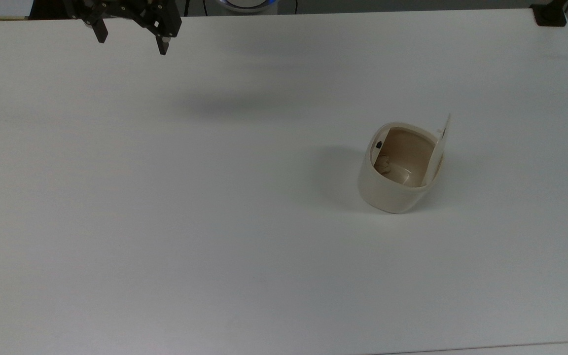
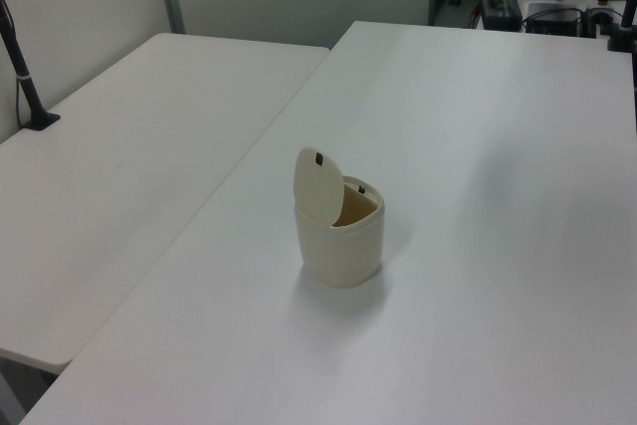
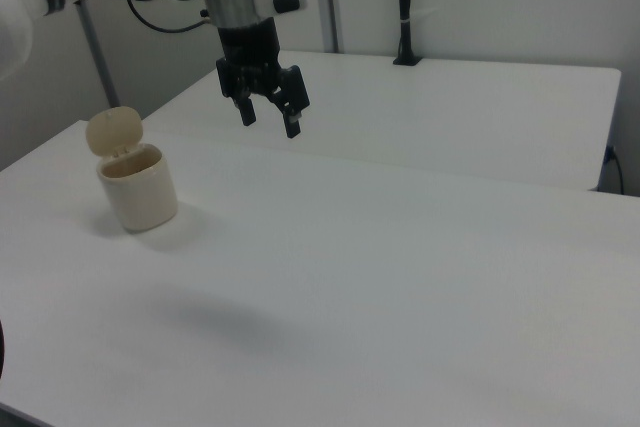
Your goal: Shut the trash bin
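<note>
Cream plastic, the trash bin stands well apart from my jaws, lid upright; my jaws hang wide, empty, above the surface.

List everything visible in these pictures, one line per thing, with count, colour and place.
trash bin: one, cream-beige, standing on the white table toward the top view's right.
lid: one, cream-beige, hinged up and open on the bin's far side from the gripper.
black button: one, at the bin's rim.
crumpled scrap: one, tan, inside the bin.
white table: one, bearing the bin; a second white table adjoins it on the left view's left.
black post: one, clamped to the far table in the right view.
gripper: one, black, open, held high at the top view's upper left, far from the bin.
</note>
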Motion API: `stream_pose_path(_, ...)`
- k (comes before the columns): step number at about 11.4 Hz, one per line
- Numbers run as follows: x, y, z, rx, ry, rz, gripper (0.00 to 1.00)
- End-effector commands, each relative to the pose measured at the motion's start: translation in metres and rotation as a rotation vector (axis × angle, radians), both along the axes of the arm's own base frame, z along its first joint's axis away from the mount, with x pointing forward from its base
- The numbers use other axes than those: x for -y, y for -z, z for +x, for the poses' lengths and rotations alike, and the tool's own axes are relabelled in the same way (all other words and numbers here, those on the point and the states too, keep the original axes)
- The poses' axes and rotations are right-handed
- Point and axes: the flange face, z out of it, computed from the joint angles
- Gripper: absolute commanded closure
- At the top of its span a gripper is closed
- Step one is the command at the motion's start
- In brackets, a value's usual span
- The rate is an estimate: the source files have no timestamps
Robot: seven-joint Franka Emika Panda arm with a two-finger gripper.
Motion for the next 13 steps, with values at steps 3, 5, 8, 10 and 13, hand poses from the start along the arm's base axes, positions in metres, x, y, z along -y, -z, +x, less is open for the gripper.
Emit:
stream_pose_path(3, -0.005, -0.007, -0.013, -0.022, -0.035, -0.002, 0.0)
stream_pose_path(5, -0.005, 0.001, -0.021, -0.108, -0.112, 0.02, 0.0)
stream_pose_path(8, -0.018, 0.002, -0.021, -0.117, -0.145, 0.032, 0.22)
stream_pose_path(10, -0.032, 0.006, -0.018, -0.127, -0.172, 0.026, 0.51)
stream_pose_path(13, -0.081, 0.018, -0.01, -0.149, -0.307, 0.036, 0.72)
